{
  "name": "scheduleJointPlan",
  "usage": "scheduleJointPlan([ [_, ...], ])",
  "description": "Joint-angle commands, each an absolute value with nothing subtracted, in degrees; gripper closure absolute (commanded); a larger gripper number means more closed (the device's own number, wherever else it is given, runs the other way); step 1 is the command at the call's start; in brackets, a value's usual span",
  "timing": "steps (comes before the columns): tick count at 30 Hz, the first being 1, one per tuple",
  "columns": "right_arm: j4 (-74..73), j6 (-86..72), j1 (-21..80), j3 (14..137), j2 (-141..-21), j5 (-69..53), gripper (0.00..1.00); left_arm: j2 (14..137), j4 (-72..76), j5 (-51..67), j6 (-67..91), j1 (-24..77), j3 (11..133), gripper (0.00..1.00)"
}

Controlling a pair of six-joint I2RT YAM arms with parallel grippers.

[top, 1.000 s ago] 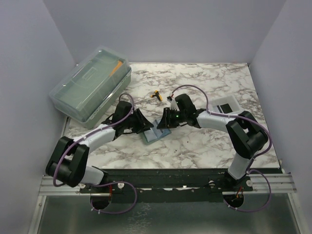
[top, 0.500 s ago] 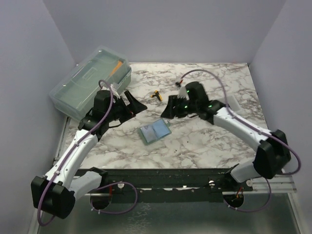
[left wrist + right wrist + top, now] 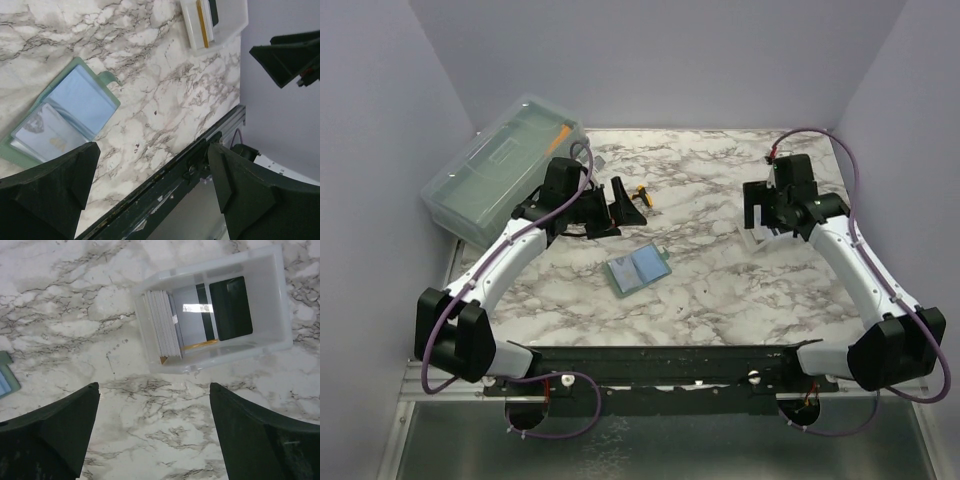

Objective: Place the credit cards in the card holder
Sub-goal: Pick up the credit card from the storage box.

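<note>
Hovering with the right end effector (image 3: 153, 390) spread wide above the white tray (image 3: 210, 362) at the right of the table (image 3: 720, 300), gripping nothing. Same for the left end effector (image 3: 625, 205): open, empty, just far-left of the card holder (image 3: 637, 270). Risking a grab of several credit cards (image 3: 162, 322) at once, packed on edge so tightly; could shove the light tray too. As for the card holder: lying open mid-table, pockets up, long axis left to right, right end skewed slightly farther
</note>
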State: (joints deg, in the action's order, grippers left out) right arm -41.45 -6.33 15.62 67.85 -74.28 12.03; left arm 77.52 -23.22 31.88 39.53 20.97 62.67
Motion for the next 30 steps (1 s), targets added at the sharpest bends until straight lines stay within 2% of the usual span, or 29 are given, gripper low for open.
scheduleJointPlan([
  [1,-43.2,-3.3,8.1,65.8,-76.4,-1.9,0.05,79.8,-26.4,37.3,32.5,21.7,65.0,0.01],
  [6,-37.3,-4.4,3.6,62.7,-79.5,-13.3,0.04,79.5,-26.8,34.8,29.7,22.2,64.3,0.01],
  [22,-31.4,-3.0,-1.5,68.6,-96.6,-17.8,0.04,78.2,-26.0,31.4,27.0,23.1,60.9,0.01],
  [30,-29.8,-3.6,-1.5,69.1,-100.9,-22.4,0.1,78.0,-25.7,31.2,26.7,23.1,60.2,0.01],
])
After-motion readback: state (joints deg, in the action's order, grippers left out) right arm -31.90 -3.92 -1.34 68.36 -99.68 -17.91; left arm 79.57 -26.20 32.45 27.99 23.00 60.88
